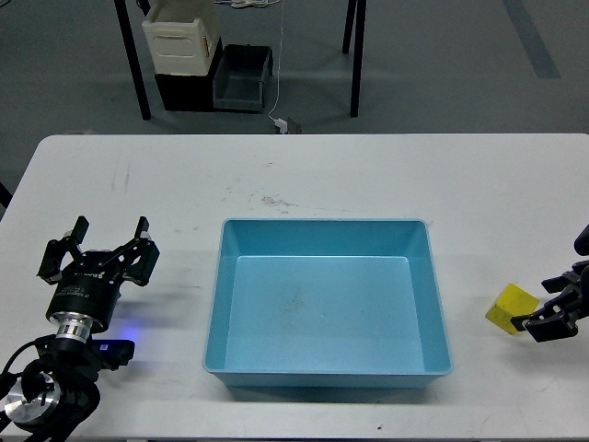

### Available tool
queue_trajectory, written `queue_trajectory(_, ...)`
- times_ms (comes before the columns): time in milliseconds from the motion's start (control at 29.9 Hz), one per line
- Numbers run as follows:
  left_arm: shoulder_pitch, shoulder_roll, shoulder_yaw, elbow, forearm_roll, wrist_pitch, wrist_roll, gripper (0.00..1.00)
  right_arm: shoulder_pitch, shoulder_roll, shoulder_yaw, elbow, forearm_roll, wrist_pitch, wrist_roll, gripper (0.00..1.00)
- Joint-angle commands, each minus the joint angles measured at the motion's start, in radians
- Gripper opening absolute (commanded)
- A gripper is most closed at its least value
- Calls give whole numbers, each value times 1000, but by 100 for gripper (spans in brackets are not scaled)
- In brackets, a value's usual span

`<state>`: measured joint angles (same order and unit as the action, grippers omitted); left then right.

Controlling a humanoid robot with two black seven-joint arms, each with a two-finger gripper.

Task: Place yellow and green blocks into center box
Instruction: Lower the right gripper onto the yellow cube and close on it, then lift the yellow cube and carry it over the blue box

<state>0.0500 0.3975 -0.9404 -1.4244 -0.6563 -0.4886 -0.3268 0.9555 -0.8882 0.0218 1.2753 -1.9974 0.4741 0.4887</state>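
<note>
Small bright yellow block (512, 308) (tilted) by R gripper (545, 322), beside blue tray (437, 304).

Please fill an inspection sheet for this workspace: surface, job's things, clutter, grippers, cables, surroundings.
Surface: white rectangular table, faint scuff marks near its far middle.
Job's things: light blue shallow plastic tray at centre, empty; small bright yellow cube on the table right of it; green cube not seen.
Clutter: nothing seen.
Grippers: left gripper open, holding nothing; right gripper at the yellow cube, grasp cannot be told.
Cables: thin white cord hanging behind the table.
Surroundings: grey floor, cream-white container, dark grey bin, black legs.
</note>
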Motion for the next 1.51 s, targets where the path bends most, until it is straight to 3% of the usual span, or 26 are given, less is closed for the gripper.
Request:
queue_trajectory(0,1,0,0,5,0,0,0,100,0,26,0,-31,-1,5,0,99)
queue_trajectory(268,1,-11,0,9,1,0,0,100,0,52,0,-50,8,-3,0,98)
queue_trajectory(536,1,-11,0,10,0,0,-23,100,-9,54,1,-45,11,-22,0,81)
queue_trajectory(603,1,-11,0,16,1,0,-34,100,-6,52,0,-42,11,-22,0,74)
queue_trajectory(669,1,-11,0,19,0,0,-35,100,-4,52,0,-42,9,-22,0,57)
queue_trajectory(803,1,-12,0,19,0,0,-35,100,3,46,0,-44,3,-20,0,34)
queue_trajectory(904,1,-12,0,19,0,0,-35,100,14,38,6,-48,2,-22,0,22)
queue_trajectory(1172,-1,-12,0,19,0,0,-35,100,196,2,73,-120,14,-28,0,19)
queue_trajectory(1473,-4,-12,-3,19,0,0,-50,100,414,49,126,-12,112,-17,0,10)
